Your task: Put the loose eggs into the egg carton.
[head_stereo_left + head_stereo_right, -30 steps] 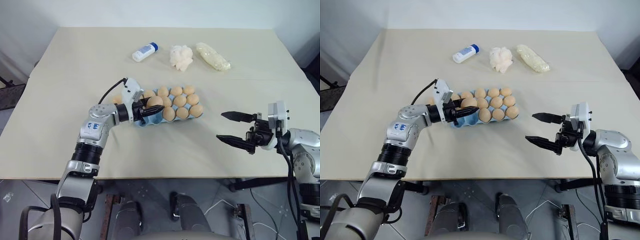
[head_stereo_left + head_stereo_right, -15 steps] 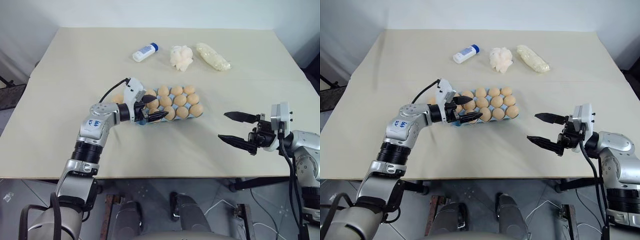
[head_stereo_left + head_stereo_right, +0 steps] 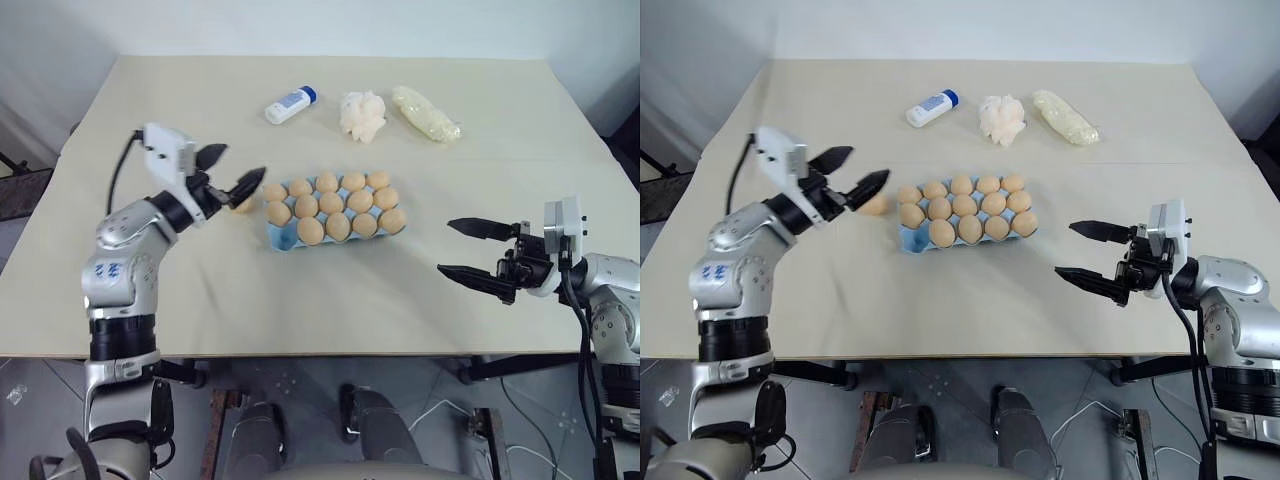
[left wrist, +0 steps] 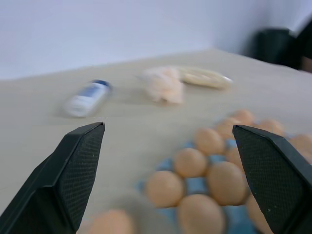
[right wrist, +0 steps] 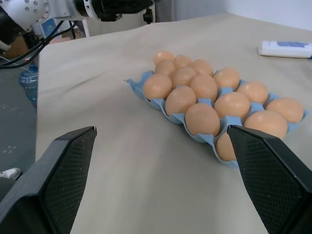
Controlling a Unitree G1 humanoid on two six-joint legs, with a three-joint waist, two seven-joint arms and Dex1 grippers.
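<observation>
Overhead, beige table [image 3: 200,110], white wall [image 3: 300,25].

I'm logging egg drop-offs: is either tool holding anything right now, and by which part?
Nothing is held. The left tool is open above the table beside the egg carton, and the right tool is open and empty too.

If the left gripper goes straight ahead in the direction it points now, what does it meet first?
Probably nothing on the table; the loose egg is below the open left gripper, beside the egg carton. The gripper seems to be above the table, so it may pass on toward the far side of the table.
</observation>
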